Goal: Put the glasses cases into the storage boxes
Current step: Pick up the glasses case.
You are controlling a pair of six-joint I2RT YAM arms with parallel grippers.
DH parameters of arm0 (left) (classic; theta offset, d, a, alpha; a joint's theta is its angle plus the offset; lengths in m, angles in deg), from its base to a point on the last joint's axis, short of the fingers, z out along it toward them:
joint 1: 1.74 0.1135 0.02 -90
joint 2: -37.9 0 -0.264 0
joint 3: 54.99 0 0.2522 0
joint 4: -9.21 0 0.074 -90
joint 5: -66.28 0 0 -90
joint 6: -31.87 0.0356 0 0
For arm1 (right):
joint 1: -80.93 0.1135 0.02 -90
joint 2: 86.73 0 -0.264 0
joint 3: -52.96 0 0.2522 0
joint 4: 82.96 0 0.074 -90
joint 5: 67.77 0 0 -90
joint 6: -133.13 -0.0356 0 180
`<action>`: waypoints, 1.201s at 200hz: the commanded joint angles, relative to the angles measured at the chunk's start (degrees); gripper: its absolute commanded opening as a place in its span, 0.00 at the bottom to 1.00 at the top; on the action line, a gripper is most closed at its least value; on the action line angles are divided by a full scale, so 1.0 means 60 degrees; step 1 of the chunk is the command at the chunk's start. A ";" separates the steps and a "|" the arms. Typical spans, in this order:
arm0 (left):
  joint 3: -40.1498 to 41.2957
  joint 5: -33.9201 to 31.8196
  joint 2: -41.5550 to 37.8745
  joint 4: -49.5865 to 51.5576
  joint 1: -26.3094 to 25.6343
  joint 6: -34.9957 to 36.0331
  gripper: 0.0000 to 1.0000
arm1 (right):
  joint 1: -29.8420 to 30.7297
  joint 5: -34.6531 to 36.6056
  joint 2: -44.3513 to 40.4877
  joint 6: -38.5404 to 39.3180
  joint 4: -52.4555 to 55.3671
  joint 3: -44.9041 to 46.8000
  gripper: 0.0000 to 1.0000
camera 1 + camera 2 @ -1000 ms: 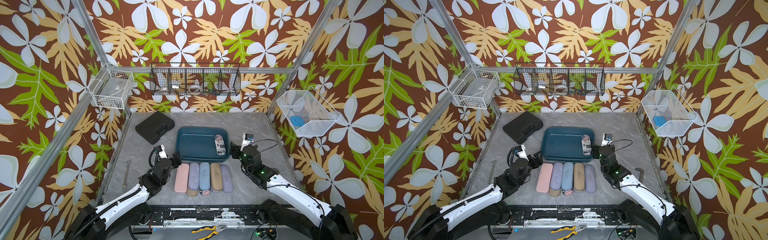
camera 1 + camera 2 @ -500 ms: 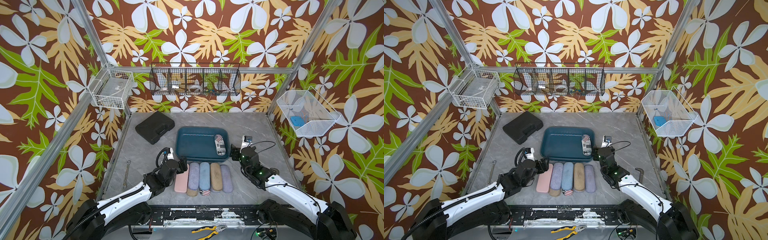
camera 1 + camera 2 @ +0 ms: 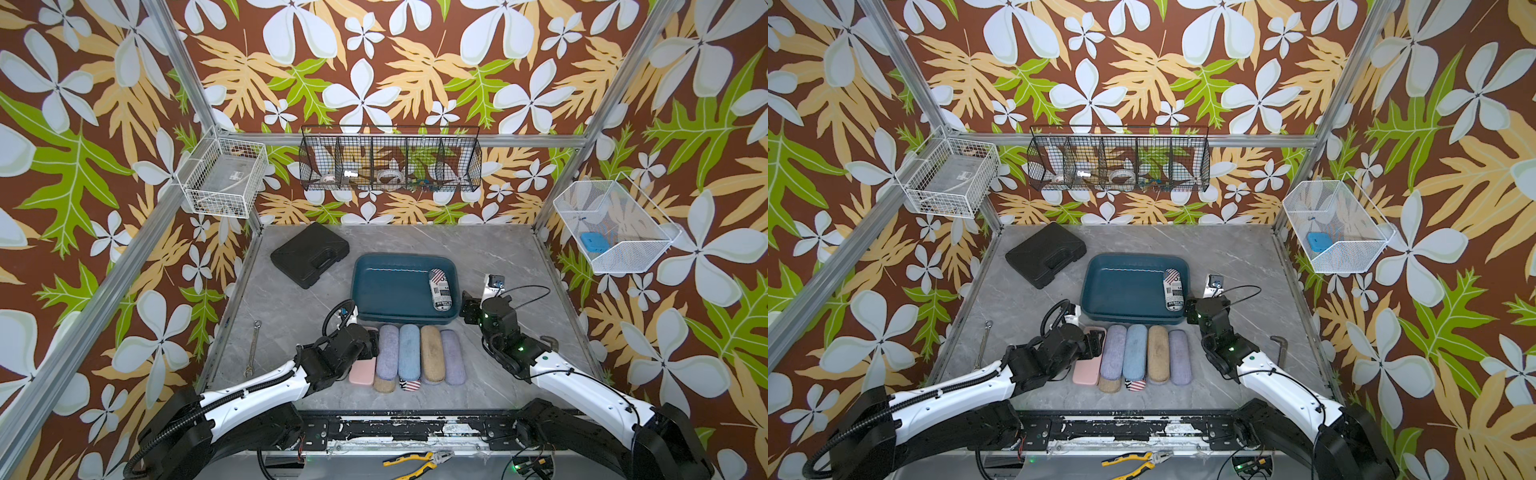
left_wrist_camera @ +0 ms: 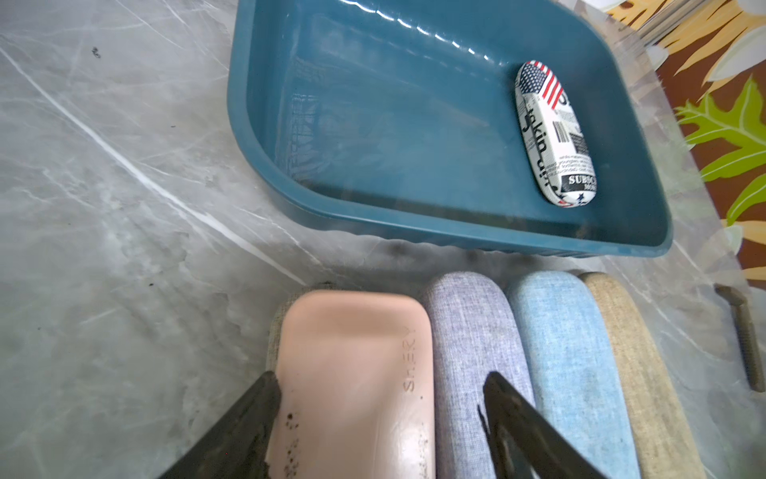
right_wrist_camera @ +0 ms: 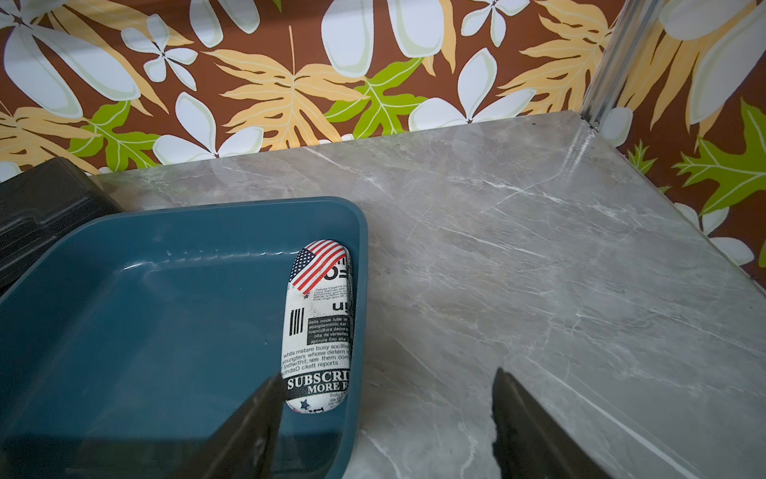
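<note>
1. Grey marble worktop (image 3: 498, 257) inside flowered walls carries a teal tub (image 3: 399, 259). A black tool case (image 3: 309, 254) lies behind it to the left, and a wrench (image 3: 252, 349) lies near the left edge.
2. One printed case (image 3: 439, 289) lies in the tub along its right wall. A row of cases (image 3: 409, 353) lies just before the tub.
3. Around the pink case (image 4: 352, 365) the left end effector (image 4: 381, 387) stands apart, not clenched, with one finger over the lavender case (image 4: 472, 344).
4. Above the tub's right rim the right end effector (image 5: 387, 379) is released and holds nothing.
5. Bare marble shows right of the tub.
</note>
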 commanded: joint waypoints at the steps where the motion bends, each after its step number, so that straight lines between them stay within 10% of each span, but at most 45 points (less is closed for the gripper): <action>1: -0.0083 0.0069 0.0138 0.0654 -0.0189 -0.0074 0.78 | -0.0004 0.0171 -0.0001 -0.0056 -0.0216 0.0067 0.77; 240: -0.1239 -0.1032 0.1542 0.2298 -0.1336 -0.0802 0.82 | -0.0246 -0.0094 -0.0100 -0.0176 -0.0250 0.0424 0.77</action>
